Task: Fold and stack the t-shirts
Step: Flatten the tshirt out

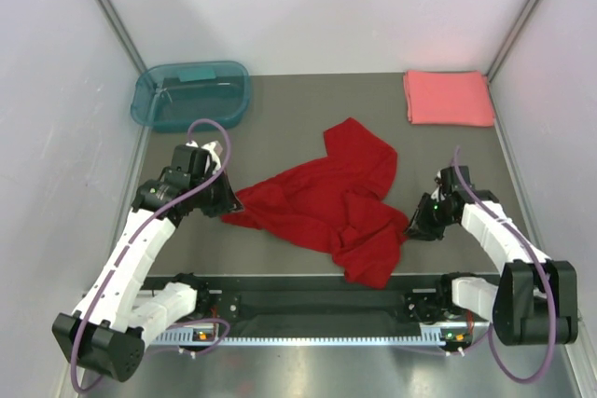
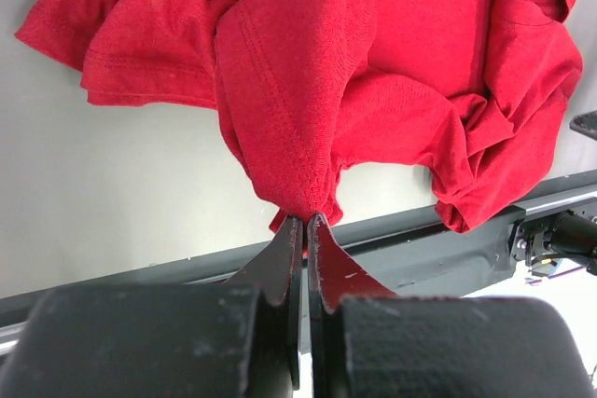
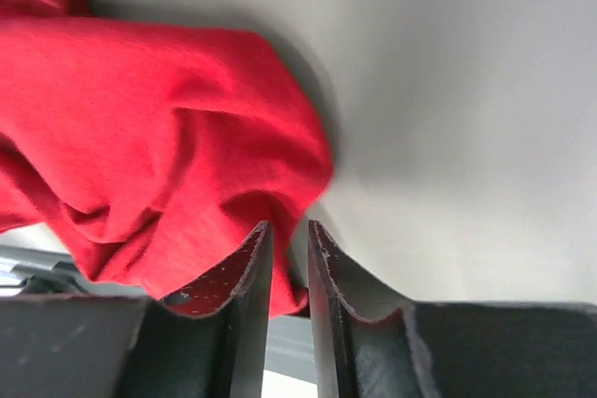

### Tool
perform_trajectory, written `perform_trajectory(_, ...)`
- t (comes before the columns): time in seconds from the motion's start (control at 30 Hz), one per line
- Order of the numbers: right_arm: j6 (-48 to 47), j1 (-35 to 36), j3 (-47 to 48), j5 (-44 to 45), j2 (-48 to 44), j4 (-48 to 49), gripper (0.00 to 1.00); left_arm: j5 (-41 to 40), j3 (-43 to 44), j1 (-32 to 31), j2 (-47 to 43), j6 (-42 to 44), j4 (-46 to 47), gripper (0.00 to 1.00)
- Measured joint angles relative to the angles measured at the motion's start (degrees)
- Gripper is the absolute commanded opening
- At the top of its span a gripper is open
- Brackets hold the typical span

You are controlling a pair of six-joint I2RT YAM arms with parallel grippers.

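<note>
Left hand (image 2: 305, 221): fingers pressing together, pinching a hem corner of the red shirt (image 2: 392, 62) right at the tips. Cloth is fanning out from the pinch and bunching in thick folds, with a sleeve showing at the far side.

Right hand (image 3: 289, 230): fingers standing close, with a narrow slot between them. A lump of the red shirt is lying against the outside of one finger, and a bit of red is showing low in the slot. I cannot tell whether I am gripping cloth there or only touching it.

From above: I am working both hands at opposite sides of the red shirt, left hand at its left point, right hand at its right edge, the left raised and the right low over the tabletop (image 1: 289, 109). The shirt is lying crumpled in the middle, one flap reaching toward the back and one lobe trailing toward the near edge. It is not lying flat, and no fold is showing in it.

Pink shirt (image 1: 448, 97) is sitting at the far right corner, folded into a neat rectangle, well apart from the red one. Tub (image 1: 191, 95) is sitting at the far left corner.

Judging progress: roughly halfway. The pink shirt is looking done. The red one is needing flattening and folding, then carrying over to go on the pink one.
</note>
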Motion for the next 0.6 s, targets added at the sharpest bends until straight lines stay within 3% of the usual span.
perform_trajectory(0.4, -0.81, 0.0, -2.51, -4.74, 5.53, 6.88, 0.28, 0.0, 0.0, 0.0, -0.24, 0.02, -0.13, 0.0)
perform_trajectory(0.47, -0.85, 0.0, -2.54, -5.07, 6.4, 7.98, 0.31, 0.0, 0.0, 0.0, -0.15, 0.04, -0.13, 0.0)
perform_trajectory(0.53, -0.9, 0.37, -2.54, -5.49, 7.13, 8.74, 0.43, 0.0, 0.0, 0.0, -0.04, 0.02, -0.13, 0.0)
perform_trajectory(0.6, -0.63, 0.98, -2.51, -6.08, 7.32, 9.27, 0.45, -0.02, 0.0, 0.0, 0.11, 0.04, -0.13, 0.0)
